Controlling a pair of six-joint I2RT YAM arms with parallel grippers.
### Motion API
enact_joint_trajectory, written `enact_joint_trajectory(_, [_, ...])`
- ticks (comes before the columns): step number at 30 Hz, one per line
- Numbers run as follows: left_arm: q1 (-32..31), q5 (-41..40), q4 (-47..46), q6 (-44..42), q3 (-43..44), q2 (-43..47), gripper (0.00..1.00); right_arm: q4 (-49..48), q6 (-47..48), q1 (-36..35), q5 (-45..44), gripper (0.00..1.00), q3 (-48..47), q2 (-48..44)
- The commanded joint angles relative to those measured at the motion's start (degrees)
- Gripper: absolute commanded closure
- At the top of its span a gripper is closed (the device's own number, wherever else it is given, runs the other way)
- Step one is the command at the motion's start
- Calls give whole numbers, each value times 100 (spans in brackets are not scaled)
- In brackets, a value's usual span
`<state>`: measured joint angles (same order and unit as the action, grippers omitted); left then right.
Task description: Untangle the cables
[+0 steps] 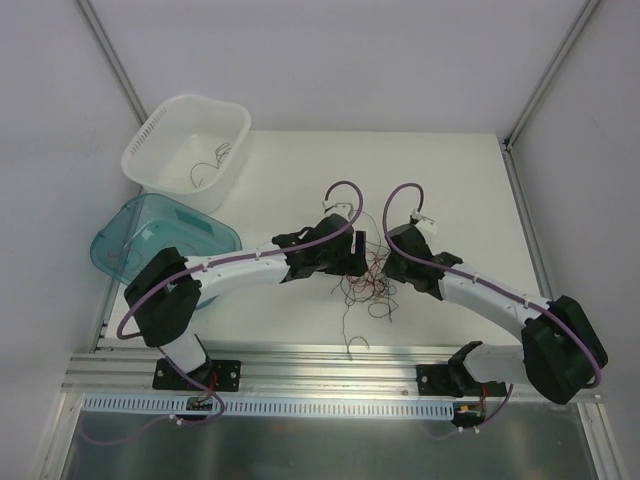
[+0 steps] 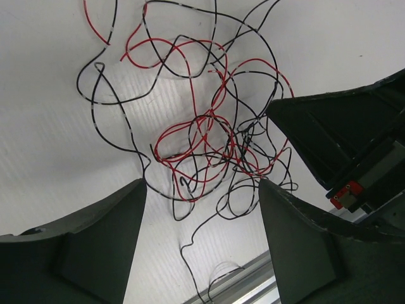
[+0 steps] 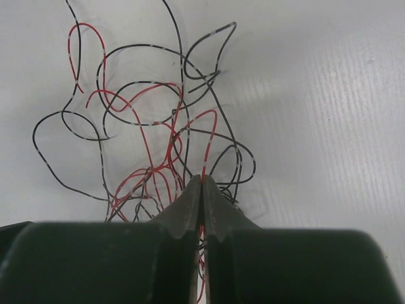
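Pinching: red strand of cables point(image 2: 197, 120) is clamped in right gripper point(image 3: 202, 180) | left gripper point(image 2: 202, 185) is held spread, empty | risk: knot is tightened if pulled unanchored

The top camera sits above and behind my bases, looking down over the whole table point(image 1: 450, 190) from afar. My wrist cameras face it close up, from opposite sides — all three share the cables point(image 1: 365, 282)

Notes white slotted basket point(image 1: 160, 128) at far left corner of white counter point(image 1: 470, 190), upright. Records translucent teal tub point(image 1: 150, 225) just beside it on near side, along left edge. Logs aluminium rail point(image 1: 330, 360) spanning near edge.
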<state>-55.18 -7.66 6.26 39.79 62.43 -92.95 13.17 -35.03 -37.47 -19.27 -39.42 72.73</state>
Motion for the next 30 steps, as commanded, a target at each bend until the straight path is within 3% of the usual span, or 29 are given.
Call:
enact_joint_trajectory(1, [-72, 256, -213, 336, 278, -118, 28, -288, -48, 12, 125, 99, 118, -154])
enact_joint_trajectory(10, [-72, 458, -336, 775, 498, -593, 41, -385, -22, 12, 230, 99, 145, -189])
enact_joint_trajectory(18, [-72, 432, -424, 890, 498, -839, 65, -411, 31, 3, 213, 99, 224, -233])
enact_joint_trajectory(21, [-72, 423, -442, 838, 480, -883, 78, -429, 92, -5, 213, 99, 259, -303])
enact_joint_trajectory(22, [-63, 406, -442, 811, 445, -909, 91, -429, 119, 3, 230, 99, 268, -347])
enact_joint_trajectory(24, [-63, 301, -442, 802, 358, -857, 100, -333, 162, 12, 204, 99, 242, -417])
enact_joint_trajectory(30, [217, -331, -398, 293, -581, 3, 100, 649, 716, 170, -375, 99, -82, -1278])
